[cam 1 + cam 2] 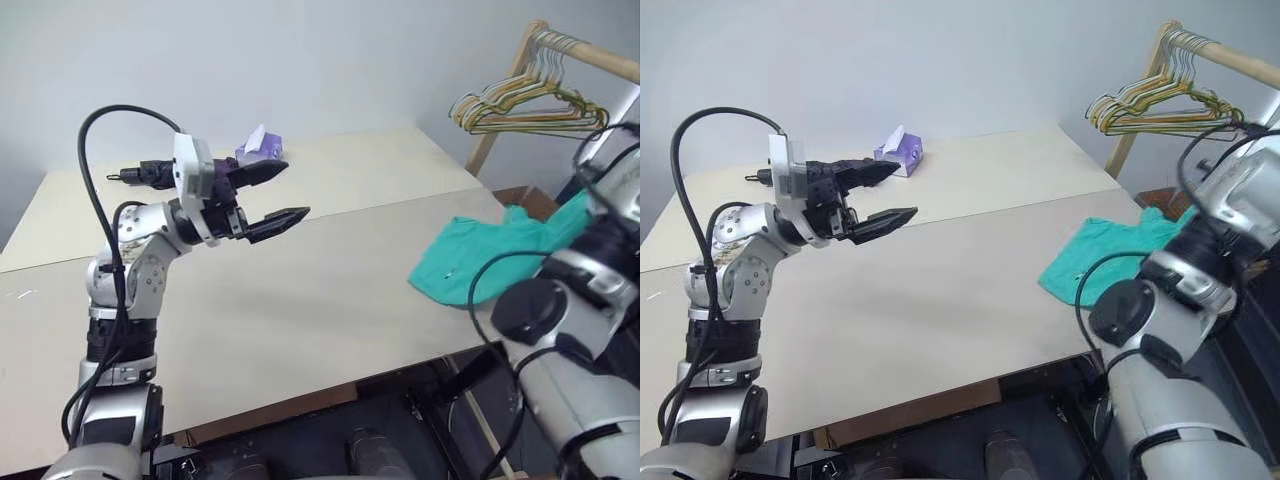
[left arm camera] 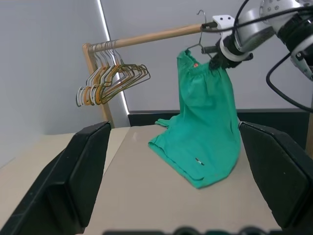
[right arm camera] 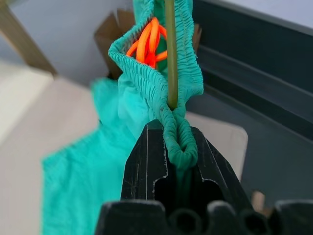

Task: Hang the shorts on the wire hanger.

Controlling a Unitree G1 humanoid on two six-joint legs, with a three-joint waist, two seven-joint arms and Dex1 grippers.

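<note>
The teal-green shorts (image 2: 208, 122) hang from their gathered waistband, and their lower part lies on the table's right edge (image 1: 470, 262). My right gripper (image 2: 217, 61) is shut on the waistband (image 3: 178, 142) together with the thin wire hanger (image 3: 169, 49), whose wire runs up through the waist opening. The hanger's curled hook (image 2: 200, 15) stands close to the wooden rod; whether it rests on the rod I cannot tell. My left gripper (image 1: 295, 192) is held open above the table's left half, pointing toward the shorts, with nothing between its fingers (image 2: 73, 181).
A wooden rack rod (image 2: 146, 37) carries a bunch of yellow and grey hangers (image 1: 520, 105) beyond the table's right end. A purple tissue box (image 1: 260, 147) sits at the back of the beige table (image 1: 300, 310). A cardboard box (image 1: 535, 200) stands behind the shorts.
</note>
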